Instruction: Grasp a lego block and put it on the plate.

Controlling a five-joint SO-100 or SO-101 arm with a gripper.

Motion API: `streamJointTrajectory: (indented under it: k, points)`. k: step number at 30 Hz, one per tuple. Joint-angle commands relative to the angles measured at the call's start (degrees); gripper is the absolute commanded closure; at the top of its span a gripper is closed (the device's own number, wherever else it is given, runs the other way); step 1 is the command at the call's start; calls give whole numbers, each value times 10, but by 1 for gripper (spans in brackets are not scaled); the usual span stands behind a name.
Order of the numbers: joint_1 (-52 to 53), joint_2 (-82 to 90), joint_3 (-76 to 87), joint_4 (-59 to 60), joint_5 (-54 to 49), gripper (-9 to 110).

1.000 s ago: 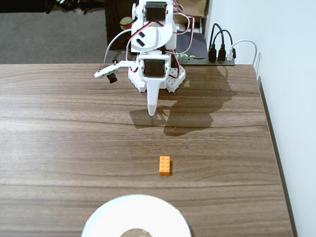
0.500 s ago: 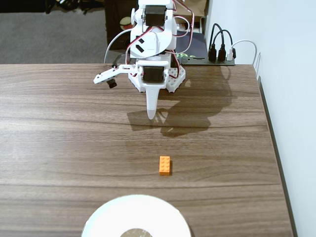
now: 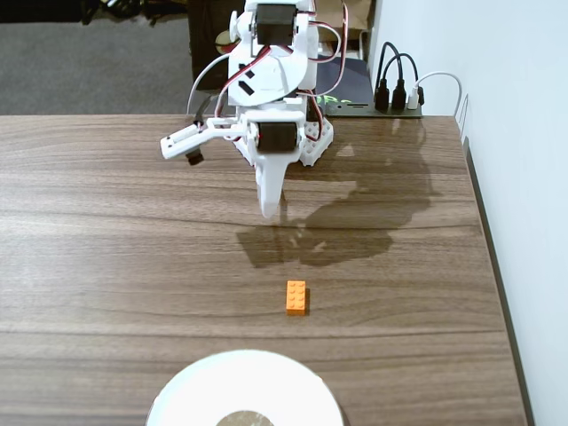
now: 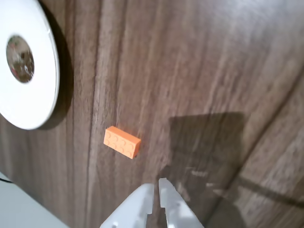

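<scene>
The white arm has lifted a bit and leaned out over the table [image 3: 106, 231] in the last second. Its shadow has slid closer to the lego block [image 3: 297, 296], and the fingers now point down at the wood while another part sticks out to the left in the fixed view. So the tool [image 3: 222, 177] looks shut there, with nothing in it. In the wrist view I only see two white tips close together at the bottom edge, so that picture alone does not tell me much. The little orange block has not moved at all. It sits flat on the wood, studs up, between the arm and the plate [image 3: 177, 390], near the plate but not touching it. The plate is at the near edge and has nothing on it. I think the arm is just starting to reach for the block. It is still well apart from it, so it has to open, come forward and go down next, with the fingers on both sides of the block.
</scene>
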State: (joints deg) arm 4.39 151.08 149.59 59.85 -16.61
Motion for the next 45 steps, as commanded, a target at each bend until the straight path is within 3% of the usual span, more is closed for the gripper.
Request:
streamJointTrajectory:
  k: [1, 32, 45]
  points:
    - [4, -49, -46, -12, -51, 101]
    - [-18, -379, -279, -4, -566, 101]
    - [-69, -491, -401, 107, -695, 100]
